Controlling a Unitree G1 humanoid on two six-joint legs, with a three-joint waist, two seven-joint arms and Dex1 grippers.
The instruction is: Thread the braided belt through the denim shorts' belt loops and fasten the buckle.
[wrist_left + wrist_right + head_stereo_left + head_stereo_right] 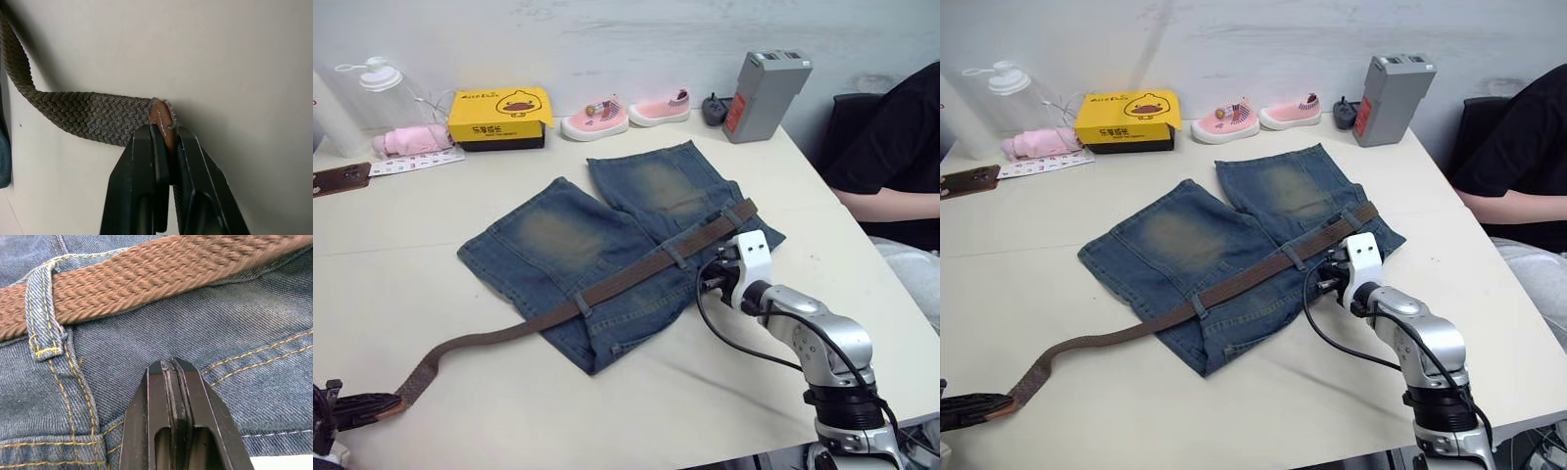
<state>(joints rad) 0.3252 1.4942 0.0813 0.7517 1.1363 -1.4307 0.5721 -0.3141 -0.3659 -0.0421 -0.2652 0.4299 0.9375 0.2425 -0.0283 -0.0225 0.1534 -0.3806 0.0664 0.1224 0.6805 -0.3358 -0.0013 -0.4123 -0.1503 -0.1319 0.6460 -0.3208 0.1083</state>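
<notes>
We are working over a wide cream counter (431,245), with the blue denim shorts with faded yellowish patches (607,245) lying flat near its middle, waistband toward us. The long dark-brown braided belt (636,276) is running along the waistband under short blue denim belt loops (43,308), and its free length is trailing off the shorts' left edge across the bare counter toward our left side. We cannot make out the buckle.

Our right claw (172,366) is hovering just above the denim below the belt, beside one loop, its black fingers pressed together on nothing. Our left claw (165,134) is pinching the belt's tan leather tip (161,117) at the counter's near left.

Along the far edge, a yellow duck-printed box (499,116), a pair of small pink shoes (622,115) and a grey upright battery block (764,95) are sitting. A person in a black sleeve (891,147) is seated at the right.
</notes>
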